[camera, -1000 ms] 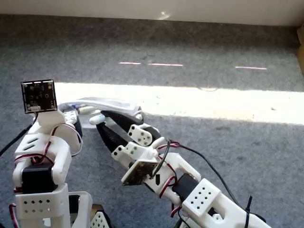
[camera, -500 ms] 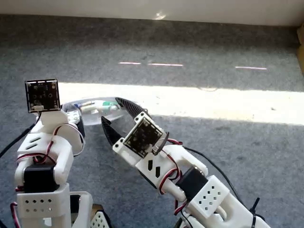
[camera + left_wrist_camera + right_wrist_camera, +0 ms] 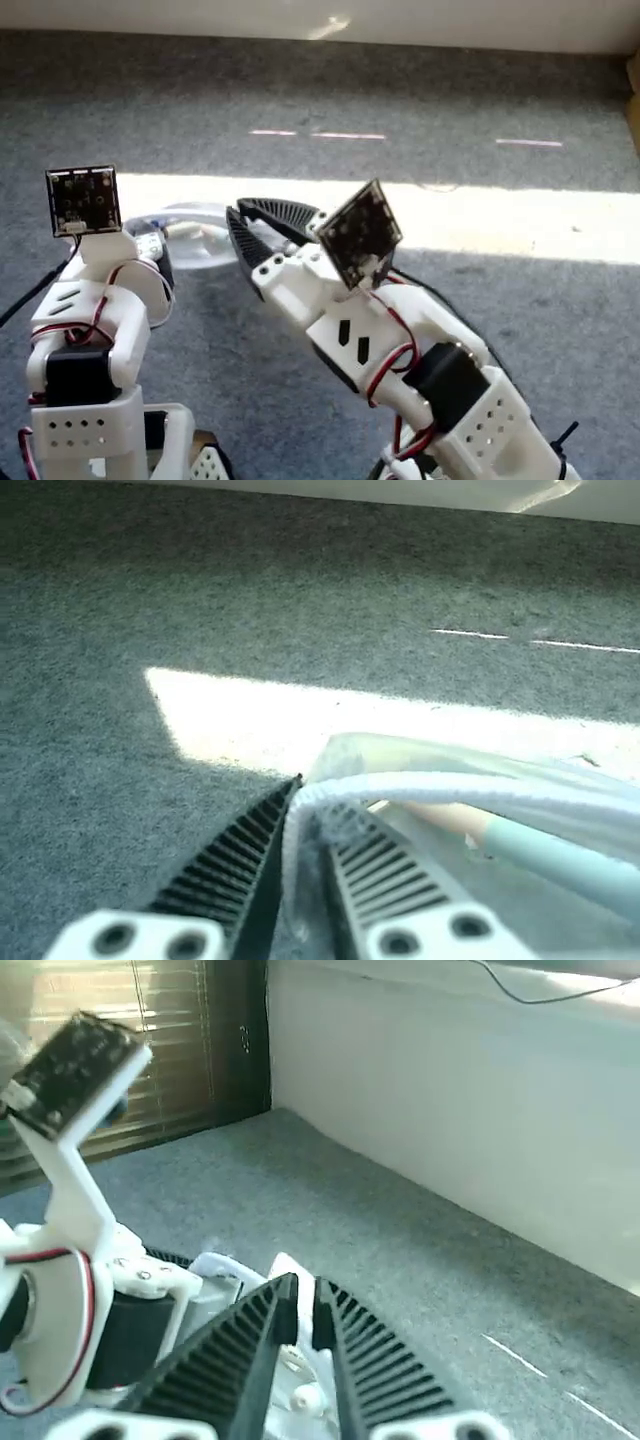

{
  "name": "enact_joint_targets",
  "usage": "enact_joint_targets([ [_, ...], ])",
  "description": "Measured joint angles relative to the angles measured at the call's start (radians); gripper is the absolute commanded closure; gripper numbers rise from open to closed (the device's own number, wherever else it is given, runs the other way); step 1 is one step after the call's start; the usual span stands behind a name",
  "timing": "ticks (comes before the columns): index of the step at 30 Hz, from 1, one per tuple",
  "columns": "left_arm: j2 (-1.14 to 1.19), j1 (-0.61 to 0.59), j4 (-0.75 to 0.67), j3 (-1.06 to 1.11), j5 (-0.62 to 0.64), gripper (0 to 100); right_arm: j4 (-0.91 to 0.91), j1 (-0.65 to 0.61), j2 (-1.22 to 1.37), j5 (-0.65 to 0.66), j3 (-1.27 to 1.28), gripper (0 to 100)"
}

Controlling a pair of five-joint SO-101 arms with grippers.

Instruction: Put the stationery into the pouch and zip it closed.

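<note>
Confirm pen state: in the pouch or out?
In. The teal pen shows through the clear pouch, below its white zipper edge, which the left gripper pinches.

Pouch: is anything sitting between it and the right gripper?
Nothing visible stands in the way. In the high view the right gripper is right at the pouch, next to the left gripper, whose jaws are shut on the pouch's rim.
</note>
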Motion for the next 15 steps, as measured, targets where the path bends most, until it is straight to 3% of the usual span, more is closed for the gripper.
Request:
enact_joint_targets([
  [15,0.0,0.0,0.0,0.0,0.0,99,0.015,-0.006,0.063,-0.224,0.066,99.5],
])
